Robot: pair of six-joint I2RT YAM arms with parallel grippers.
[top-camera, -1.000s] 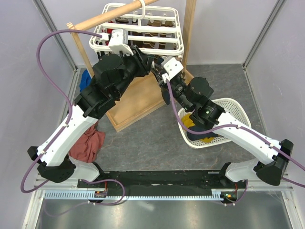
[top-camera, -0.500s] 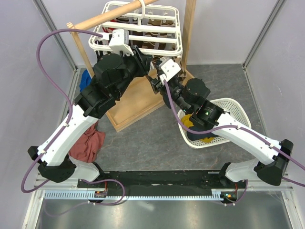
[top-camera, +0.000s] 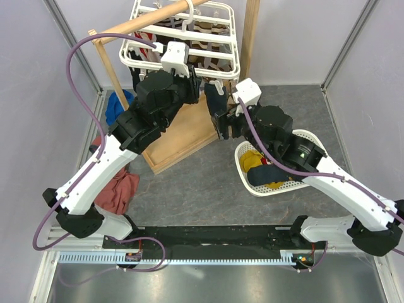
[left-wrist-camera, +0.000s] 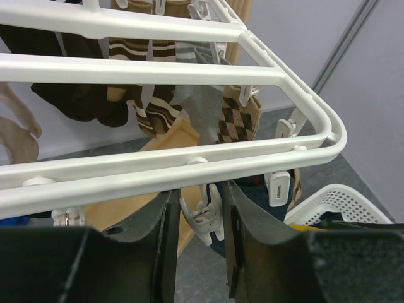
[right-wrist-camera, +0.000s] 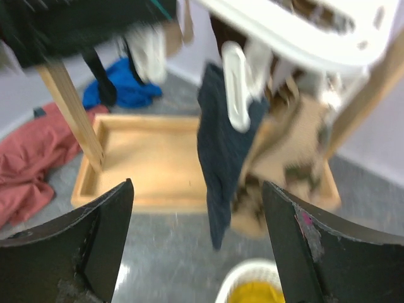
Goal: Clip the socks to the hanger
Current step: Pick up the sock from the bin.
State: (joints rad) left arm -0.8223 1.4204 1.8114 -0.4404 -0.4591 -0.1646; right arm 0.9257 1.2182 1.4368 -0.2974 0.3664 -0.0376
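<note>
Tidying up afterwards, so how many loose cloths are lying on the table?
2. A red cloth lies left of the wooden stand base, partly under the left arm; a blue cloth lies farther back on the same side. The arms may hide more.

The white plastic rectangular drying hanger [top-camera: 235, 44] hangs tilted at the far centre, its clip pegs [left-wrist-camera: 278, 189] pointing down. One plain dark navy sock [right-wrist-camera: 218, 164] dangles clipped at its near right edge. Mustard-yellow socks [top-camera: 251, 161] lie bunched in the white mesh basket [top-camera: 315, 142] to the right.

My left gripper [left-wrist-camera: 199, 199] is raised with jaws narrowed (fingers nearly parallel), my right gripper [right-wrist-camera: 197, 202] spread wide.
</note>
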